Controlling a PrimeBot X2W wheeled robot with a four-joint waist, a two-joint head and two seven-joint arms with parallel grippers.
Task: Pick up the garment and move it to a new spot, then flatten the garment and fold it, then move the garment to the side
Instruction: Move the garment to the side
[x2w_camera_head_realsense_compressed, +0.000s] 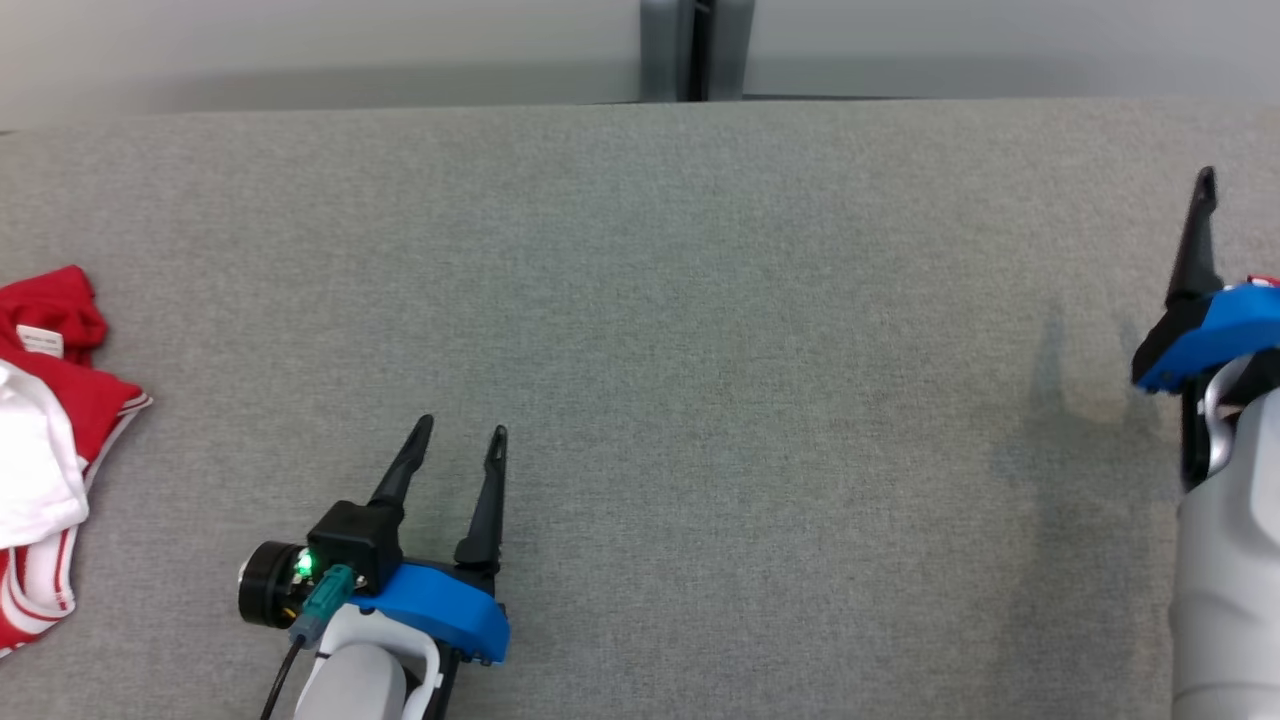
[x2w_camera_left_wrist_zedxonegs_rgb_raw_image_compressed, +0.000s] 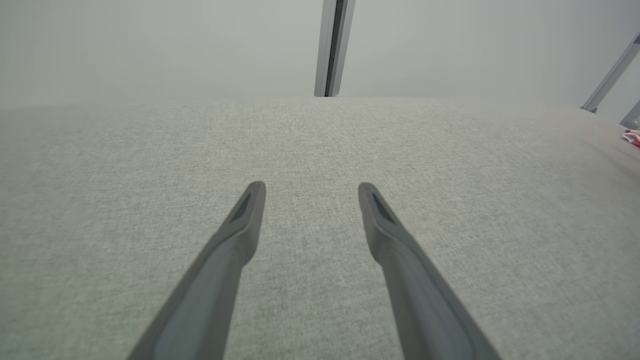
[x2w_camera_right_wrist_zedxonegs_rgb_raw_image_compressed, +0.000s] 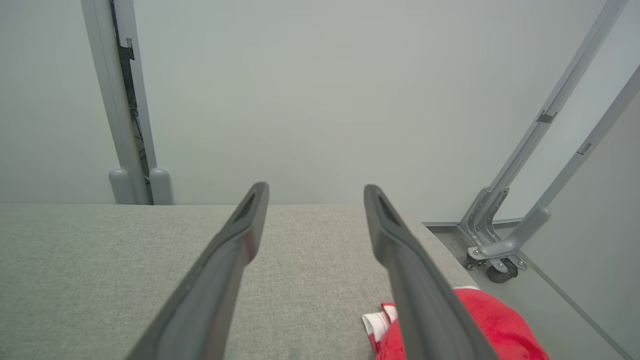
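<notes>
A crumpled red garment (x2w_camera_right_wrist_zedxonegs_rgb_raw_image_compressed: 500, 325) with a red-and-white striped hem lies on the grey table near its right edge, low in the right wrist view and partly behind one finger. My right gripper (x2w_camera_right_wrist_zedxonegs_rgb_raw_image_compressed: 316, 192) stands open above it with nothing between the fingers. In the head view one right finger (x2w_camera_head_realsense_compressed: 1197, 240) rises at the far right. My left gripper (x2w_camera_head_realsense_compressed: 462, 428) is open over bare cloth at the lower left, and its fingers (x2w_camera_left_wrist_zedxonegs_rgb_raw_image_compressed: 235, 240) are spread and empty.
A heap of red and white garments (x2w_camera_head_realsense_compressed: 50, 400) lies at the table's left edge. The grey fabric table (x2w_camera_head_realsense_compressed: 700, 350) stretches wide between the arms. A wheeled metal frame (x2w_camera_right_wrist_zedxonegs_rgb_raw_image_compressed: 500, 250) stands on the floor beyond the table's right corner.
</notes>
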